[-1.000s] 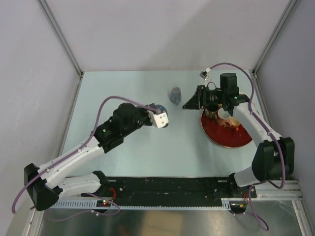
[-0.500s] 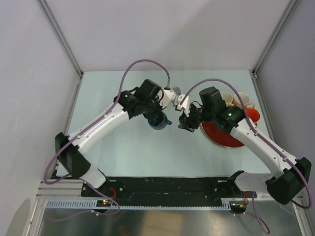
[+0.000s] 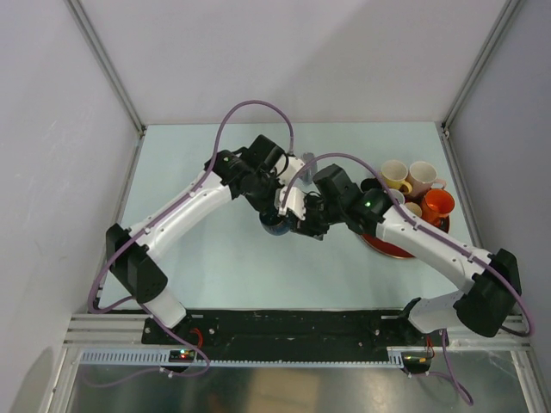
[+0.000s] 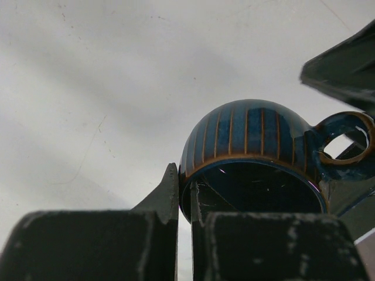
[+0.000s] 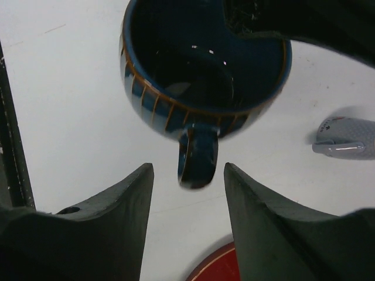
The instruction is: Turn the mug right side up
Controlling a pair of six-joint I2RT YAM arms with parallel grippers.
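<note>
Pinching blue mug, left gripper fingers clamped on its wall; mouth seems tilted sideways, uprighting unfinished. Right gripper fingers apart, handle between them untouched, at mug's 3 o'clock.

Left arm and right arm: white link shells, black joint housings, one purple cable each. Right gripper: matte black, wedge-shaped fingers. Left gripper: black, scuffed grey.

The overhead camera hangs high behind the 6 o'clock edge, looking down on the whole counter. The left wrist camera looks past the left end effector, very close, at the rim of the blue mug. The right wrist camera looks past the right end effector into its mouth. All three share that mug.
</note>
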